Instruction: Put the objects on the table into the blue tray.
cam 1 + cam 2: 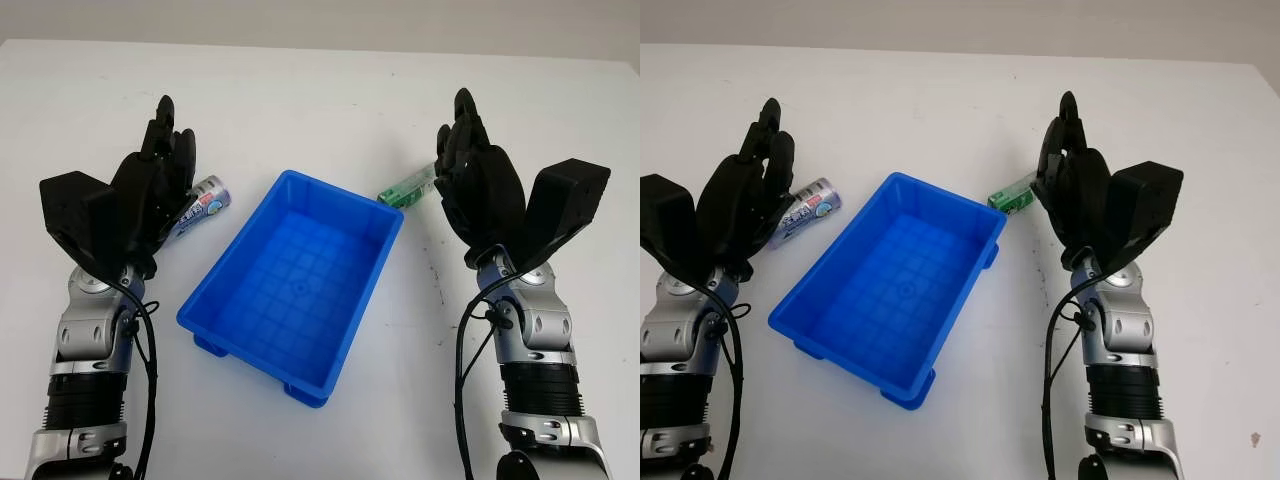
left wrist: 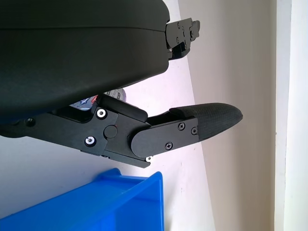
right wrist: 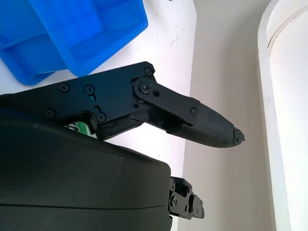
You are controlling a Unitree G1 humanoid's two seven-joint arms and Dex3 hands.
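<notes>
Centrally blue tray; left hand, right hand unclenched, flanking, holding nothing.

White surface, three items on it.
Blue tray center; silver tube to its left, green tube by its right corner.

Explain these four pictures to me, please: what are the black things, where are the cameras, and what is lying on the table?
The black shapes are a humanoid robot's two hands. Two pictures come from cameras in its head, looking down at a white table. The other two come from cameras at each wrist, so the hand's shell looms large there. In the middle stands a blue tray with nothing in it. A silver tube lies beside the tray, next to the left robot hand. A green tube lies at the tray's far corner, next to the right robot hand. Both hands are open and hold nothing yet.
</notes>
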